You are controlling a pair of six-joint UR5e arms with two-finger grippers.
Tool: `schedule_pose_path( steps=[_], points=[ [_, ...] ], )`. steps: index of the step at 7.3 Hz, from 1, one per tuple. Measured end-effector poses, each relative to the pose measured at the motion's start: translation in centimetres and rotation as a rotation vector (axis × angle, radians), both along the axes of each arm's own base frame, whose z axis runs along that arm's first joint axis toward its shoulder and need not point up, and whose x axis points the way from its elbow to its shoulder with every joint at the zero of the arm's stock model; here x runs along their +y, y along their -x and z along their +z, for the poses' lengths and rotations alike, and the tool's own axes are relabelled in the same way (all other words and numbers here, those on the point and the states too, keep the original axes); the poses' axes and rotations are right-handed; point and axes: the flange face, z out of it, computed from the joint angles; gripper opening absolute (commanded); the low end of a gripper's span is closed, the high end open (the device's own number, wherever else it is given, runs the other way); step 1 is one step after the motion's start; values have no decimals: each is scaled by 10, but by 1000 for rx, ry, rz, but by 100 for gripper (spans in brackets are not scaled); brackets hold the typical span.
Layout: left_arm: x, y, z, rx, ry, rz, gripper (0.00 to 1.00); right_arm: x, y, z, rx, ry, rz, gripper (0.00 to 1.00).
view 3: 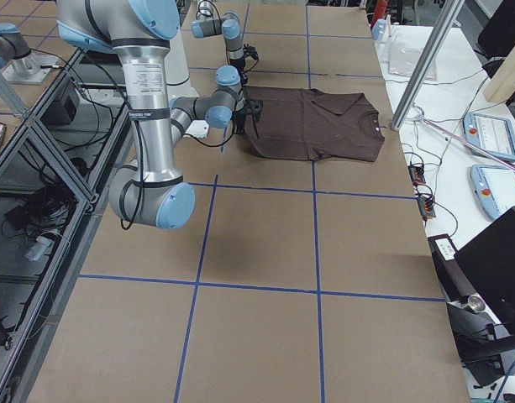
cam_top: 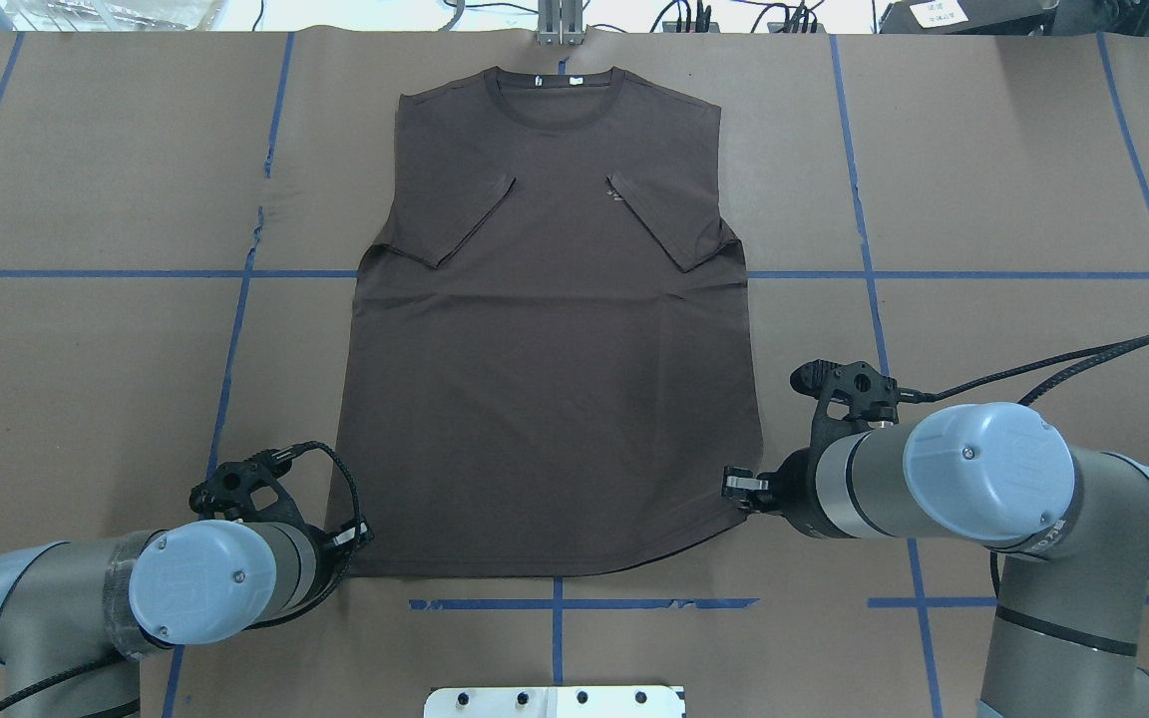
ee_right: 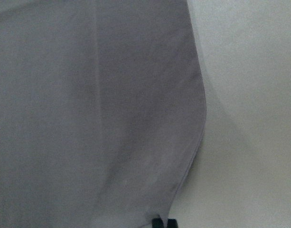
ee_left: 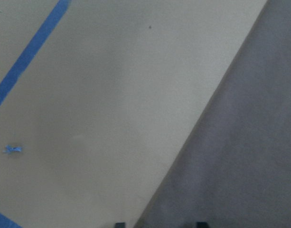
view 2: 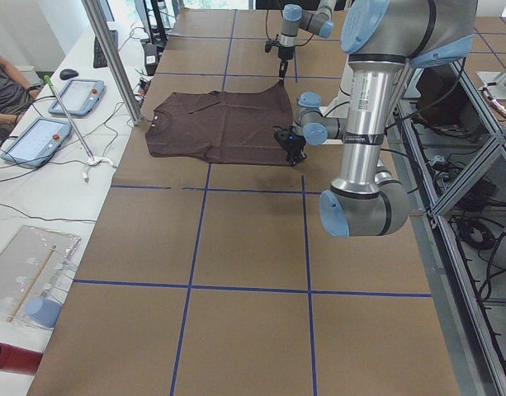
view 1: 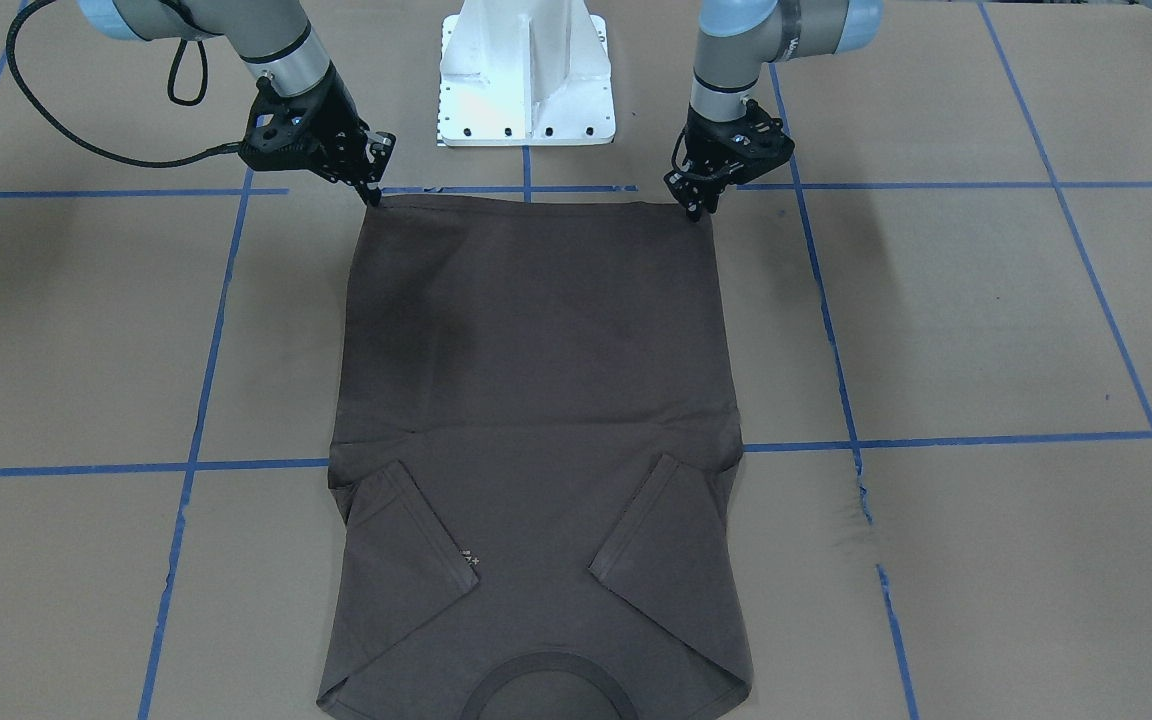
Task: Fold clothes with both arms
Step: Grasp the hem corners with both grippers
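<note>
Both hem corners of the dark brown T-shirt (cam_top: 545,399) lie close to the robot-side edge of the counter (cam_top: 86,399), just beyond the white pedestal base (view 1: 526,90). A blue tape line (cam_top: 555,603) runs along the counter on the near side of the hem (cam_top: 545,573).

The left gripper (view 1: 698,208) points down at the hem's left corner. In its wrist view its fingertips (ee_left: 119,224) stand well apart. The shirt's side edge runs between them, with bare counter on one side and cloth on the other.

The right gripper (view 1: 373,192) is at the hem's right corner. Its wrist view shows its fingertips (ee_right: 157,222) almost together at the cloth's edge, and the fabric rises in a soft ridge toward them. The jaws look pinched on the T-shirt.

Farther out, the shirt's body lies flat on the counter, with a few shallow creases across its middle. Beyond that, the left sleeve (cam_top: 465,224) and the right sleeve (cam_top: 679,224) are folded inward over the chest, their cuffs slanting toward the centre. Small pale lettering (cam_top: 617,191) shows just beside the right sleeve's cuff. The ribbed collar (cam_top: 560,100) lies farthest out, close to the counter's far edge and about midway along it.
</note>
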Motion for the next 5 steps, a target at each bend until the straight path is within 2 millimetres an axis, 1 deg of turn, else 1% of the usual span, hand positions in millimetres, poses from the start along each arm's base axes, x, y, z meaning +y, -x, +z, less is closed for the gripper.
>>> schedule_pose_path(
  steps=[1, 2, 5],
  points=[
    [0, 0, 0, 1, 0, 0, 11, -1, 0, 0, 0, 1, 0, 0],
    [0, 0, -1, 2, 0, 0, 0, -1, -1, 0, 0, 1, 1, 0],
    [-1, 3, -7, 13, -2, 1, 0, -2, -4, -2, -4, 1, 4, 0]
  ],
)
